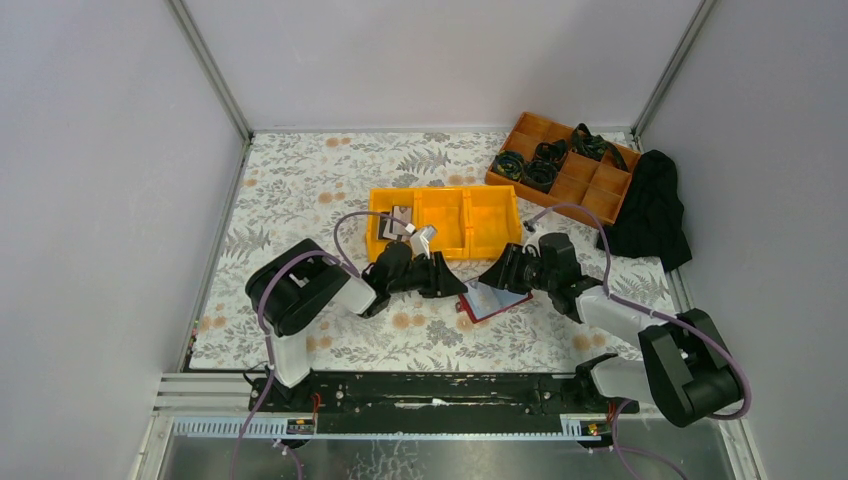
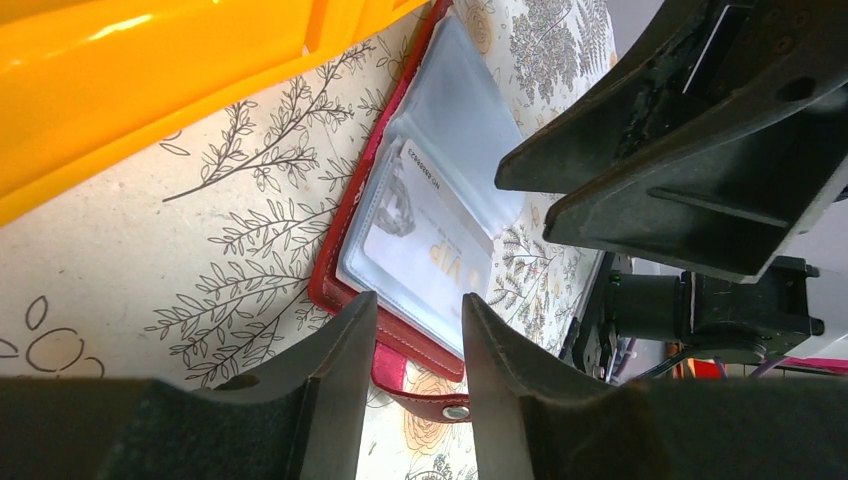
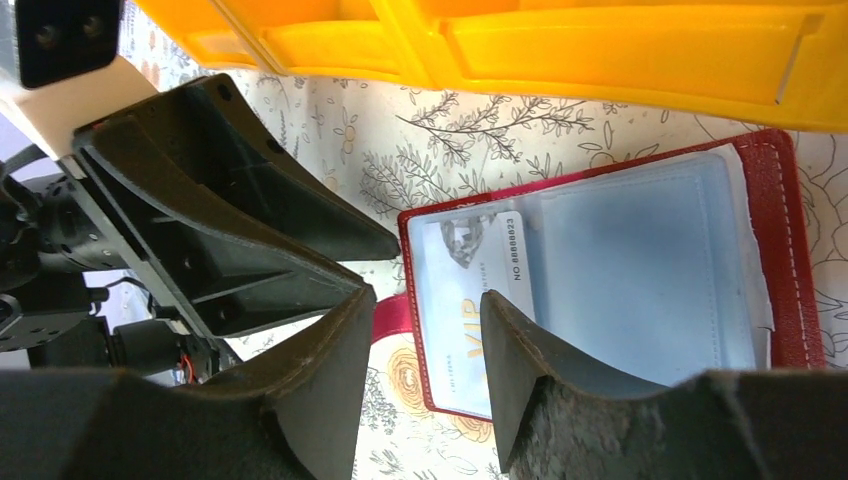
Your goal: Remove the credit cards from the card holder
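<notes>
The flowered table (image 1: 300, 200) carries a yellow bin (image 1: 480, 251) near its middle, with grey cards (image 1: 403, 222) in the bin's left compartment. Just on the near side of the bin, the red card holder (image 3: 780, 200) lies open and flat. My left gripper (image 2: 418, 305) reaches it from the left and my right gripper (image 3: 425, 300) from the right, both with jaws apart and grasping nothing. A pale card (image 3: 470, 260) sits in the clear sleeve at the holder's strap end.

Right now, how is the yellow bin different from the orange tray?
The yellow bin has three compartments in a row; the orange tray has more, smaller ones. The bin holds cards; the tray holds dark coils. The tray sits more slanted than the bin. Both are open-topped.
</notes>
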`<state>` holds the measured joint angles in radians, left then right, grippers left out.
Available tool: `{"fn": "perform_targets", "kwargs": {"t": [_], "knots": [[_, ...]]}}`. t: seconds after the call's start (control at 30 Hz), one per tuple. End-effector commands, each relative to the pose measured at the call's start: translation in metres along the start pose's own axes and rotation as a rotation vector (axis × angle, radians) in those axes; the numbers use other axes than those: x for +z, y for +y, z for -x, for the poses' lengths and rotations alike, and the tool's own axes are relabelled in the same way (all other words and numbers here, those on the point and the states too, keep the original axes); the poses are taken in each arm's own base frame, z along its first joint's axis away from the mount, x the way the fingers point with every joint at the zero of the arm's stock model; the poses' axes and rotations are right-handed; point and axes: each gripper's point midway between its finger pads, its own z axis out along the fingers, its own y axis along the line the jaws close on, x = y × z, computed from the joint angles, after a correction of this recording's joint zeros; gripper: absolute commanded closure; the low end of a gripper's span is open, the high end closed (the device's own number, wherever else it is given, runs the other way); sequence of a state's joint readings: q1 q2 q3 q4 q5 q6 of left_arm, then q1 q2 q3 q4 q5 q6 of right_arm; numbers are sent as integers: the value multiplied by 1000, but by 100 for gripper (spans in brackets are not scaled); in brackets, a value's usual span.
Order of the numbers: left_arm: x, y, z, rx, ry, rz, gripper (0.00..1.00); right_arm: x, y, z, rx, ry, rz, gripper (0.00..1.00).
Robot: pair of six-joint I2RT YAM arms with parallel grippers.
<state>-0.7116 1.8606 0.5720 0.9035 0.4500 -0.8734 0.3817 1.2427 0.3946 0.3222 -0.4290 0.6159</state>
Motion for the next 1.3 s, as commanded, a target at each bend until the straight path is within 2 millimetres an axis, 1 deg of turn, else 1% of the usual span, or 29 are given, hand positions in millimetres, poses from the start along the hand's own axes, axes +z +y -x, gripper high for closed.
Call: {"fn": "perform_targets", "kwargs": {"t": [0.0, 0.1, 0.2, 0.33, 0.4, 0.47, 0.57, 0.67, 0.77, 1.03, 1.27], "knots": [[-3, -4, 0, 8, 4, -24, 56, 3, -6, 7, -32, -13, -27, 49], [-7, -14, -3, 1, 5, -50, 56, 3, -16, 4, -18, -5, -51, 49], [-5, -30, -8, 24, 15, -56, 56, 4, -25, 0, -5, -4, -75, 49], [2, -54, -16, 50, 36, -94, 56, 6, -31, -6, 12, 13, -82, 49], [5, -61, -19, 56, 50, -110, 56, 6, -32, -8, 17, 18, -81, 49], [9, -64, -22, 60, 61, -115, 56, 6, -32, -9, 18, 19, -79, 49], [13, -57, -29, 41, 80, -107, 56, 6, -33, -11, 20, 20, -79, 49], [13, -50, -34, 24, 78, -102, 56, 5, -32, -11, 22, 19, -69, 48], [12, -38, -42, 6, 90, -80, 56, 5, -30, -11, 26, 18, -56, 48], [16, -18, -56, -26, 109, -52, 56, 6, -15, -16, 39, 33, 43, 48], [19, -8, -59, -33, 115, -35, 56, 5, -3, -15, 43, 35, 111, 48]]}}
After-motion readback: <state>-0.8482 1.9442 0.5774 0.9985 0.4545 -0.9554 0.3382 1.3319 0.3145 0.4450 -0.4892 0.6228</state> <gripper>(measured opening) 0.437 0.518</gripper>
